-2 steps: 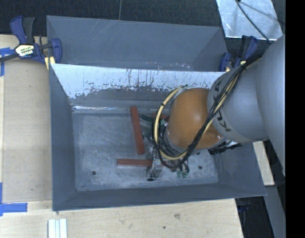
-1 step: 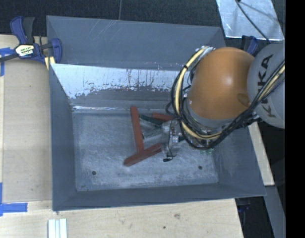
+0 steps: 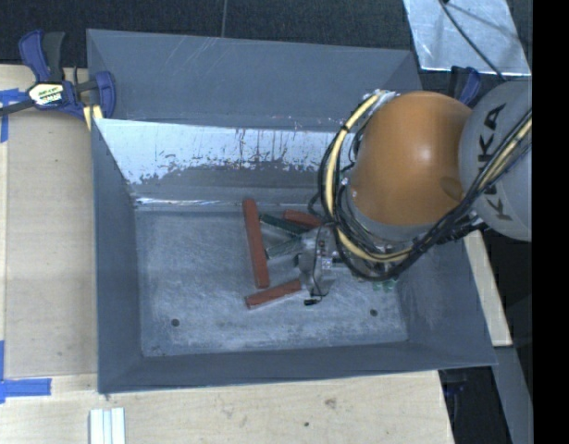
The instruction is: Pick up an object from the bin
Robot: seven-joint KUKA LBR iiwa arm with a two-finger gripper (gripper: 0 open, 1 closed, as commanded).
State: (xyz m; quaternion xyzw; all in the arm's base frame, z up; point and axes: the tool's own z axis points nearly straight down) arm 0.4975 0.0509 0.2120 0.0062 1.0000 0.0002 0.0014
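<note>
At the right of the bin floor, under the arm's wrist, the gripper (image 3: 314,283) hangs low as a cluster of small metallic and black parts, its tip close to the floor. Whether it is spread or closed cannot be made out, and nothing can be seen gripped in it.

Right at the gripper's tip, on its left, lies the near end of a short reddish-brown bar (image 3: 273,295). It is flat, straight and matte, lying on the floor. Its long axis runs nearly level across the view, rising slightly towards the gripper, so one end points at the tip and the other away to the left. Whether the tip touches it is unclear.

Further left and above stands a longer bar (image 3: 256,243) of the same reddish-brown colour. It runs almost straight up the view, and its lower end comes near the short bar. Above the gripper, a third reddish piece (image 3: 301,218) and some dark green strips (image 3: 286,228) lie crossed in a loose heap.

The bin (image 3: 117,248) is grey metal, with sloping walls and a dull, scuffed floor.

Over the gripper, the smooth, rounded orange cover (image 3: 404,160) bulges, with yellow and black cables (image 3: 338,169) looped round it.
</note>
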